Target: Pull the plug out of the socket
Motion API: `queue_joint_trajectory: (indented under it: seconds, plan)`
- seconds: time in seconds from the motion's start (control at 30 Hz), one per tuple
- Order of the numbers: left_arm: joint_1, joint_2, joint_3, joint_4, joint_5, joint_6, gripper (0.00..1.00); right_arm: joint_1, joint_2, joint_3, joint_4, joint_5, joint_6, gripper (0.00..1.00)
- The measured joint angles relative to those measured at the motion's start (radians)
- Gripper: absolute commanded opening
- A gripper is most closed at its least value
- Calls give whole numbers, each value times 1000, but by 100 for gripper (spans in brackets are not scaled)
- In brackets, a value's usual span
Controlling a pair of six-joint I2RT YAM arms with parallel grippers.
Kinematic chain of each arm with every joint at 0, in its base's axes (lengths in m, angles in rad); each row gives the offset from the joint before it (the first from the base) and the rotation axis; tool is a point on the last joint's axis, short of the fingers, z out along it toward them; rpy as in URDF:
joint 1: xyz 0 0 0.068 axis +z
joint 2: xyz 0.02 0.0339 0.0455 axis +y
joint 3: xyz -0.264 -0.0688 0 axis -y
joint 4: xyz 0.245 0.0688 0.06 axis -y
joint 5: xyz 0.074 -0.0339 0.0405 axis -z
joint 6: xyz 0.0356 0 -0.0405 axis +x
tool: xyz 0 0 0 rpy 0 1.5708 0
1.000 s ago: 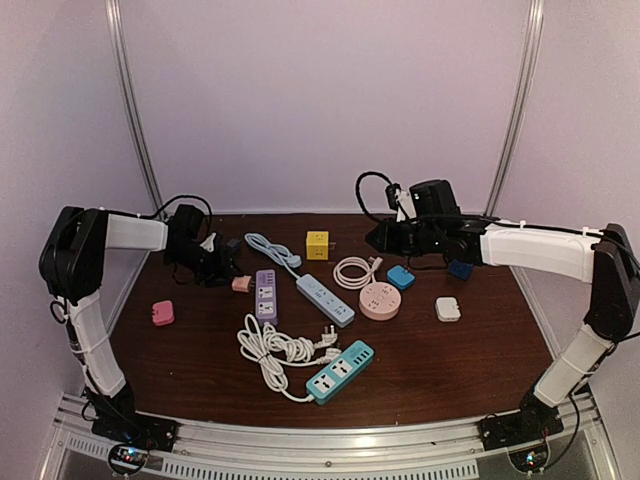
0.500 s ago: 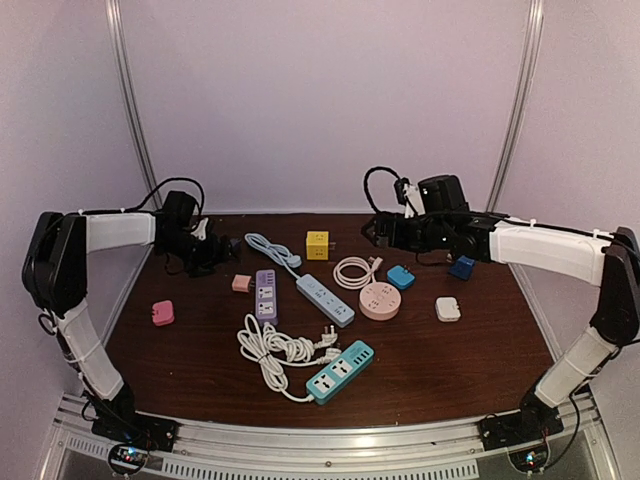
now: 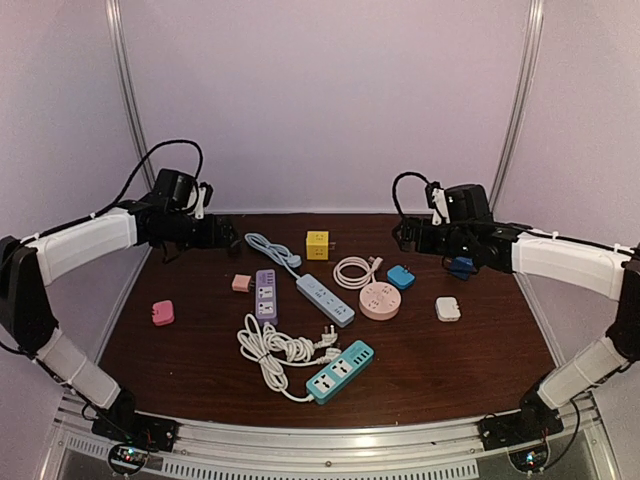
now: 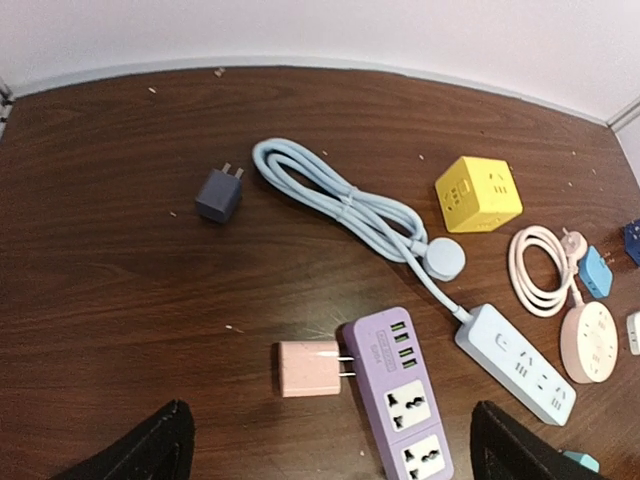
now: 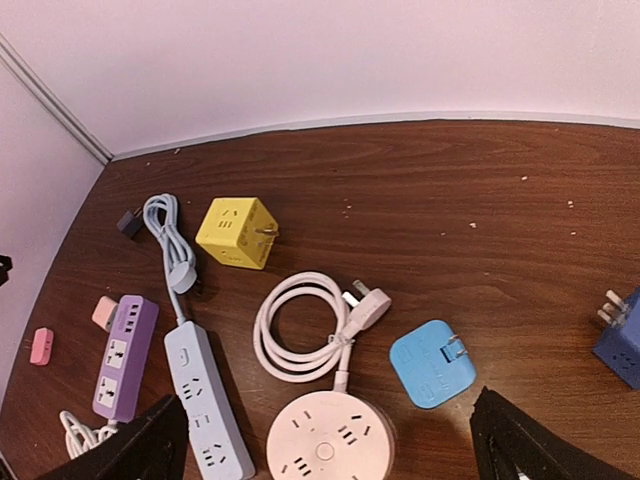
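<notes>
The pink plug lies flat on the table, its two bare prongs pointing at the side of the purple socket strip, outside the sockets. In the top view the plug sits just left of the strip. My left gripper hangs open above the table's back left, behind the plug and apart from it, holding nothing. In its wrist view the left gripper shows two dark fingertips spread wide. My right gripper hovers open at the back right, empty.
On the table lie a light blue strip with its coiled cord, a yellow cube, a round pink socket, a blue adapter, a white adapter, a teal strip, a pink adapter and a dark plug.
Both grippers have opened wide. The right arm has moved sideways at about the same height, and the left one has risen away from the pink plug, which stays beside the purple strip.
</notes>
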Motion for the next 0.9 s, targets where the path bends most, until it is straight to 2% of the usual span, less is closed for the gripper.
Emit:
queue_joint_trajectory:
  seconds: [0.13, 0.3, 0.43, 0.63, 0.9]
  plan:
    - [0, -118, -73, 23, -126, 22, 98, -27, -86, -68, 16, 112, -48, 100]
    - [0, -250, -232, 126, -295, 87, 98, -49, -254, -270, 179, 241, -156, 100]
    - [5, -277, -343, 266, -399, 166, 98, -69, -344, -411, 295, 317, -254, 100]
    - [48, -270, -573, 569, -413, 280, 98, -151, -328, -463, 413, 368, -330, 100]
    - [195, -207, -653, 800, -380, 333, 98, -272, -264, -615, 625, 343, -381, 100]
